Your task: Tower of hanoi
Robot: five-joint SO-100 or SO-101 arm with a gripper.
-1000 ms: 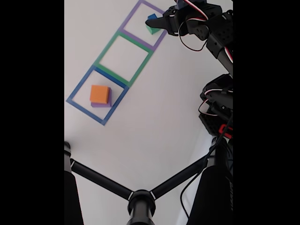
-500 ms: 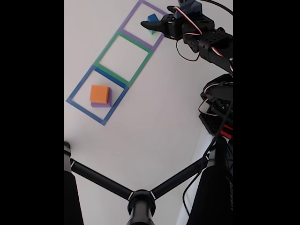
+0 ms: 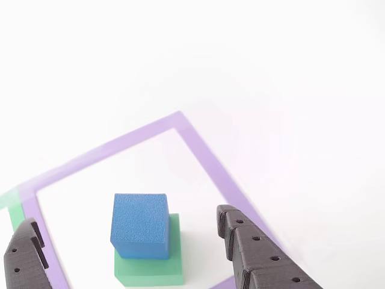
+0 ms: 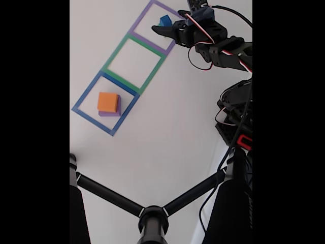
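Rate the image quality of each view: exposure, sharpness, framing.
Other view: overexposed, the white table washes out with barely any shadow; blue cube and green block sharp, the purple outline pale. Fixed view: soft, black bars either side, the gripper dark against a bright table, the orange block clear.

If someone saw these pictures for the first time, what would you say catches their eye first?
Probably the blue cube stacked on the green block inside the purple outline, with the open gripper straddling the pair in the other view. Next, in the fixed view, the orange block sitting on the purple block in the blue outline.
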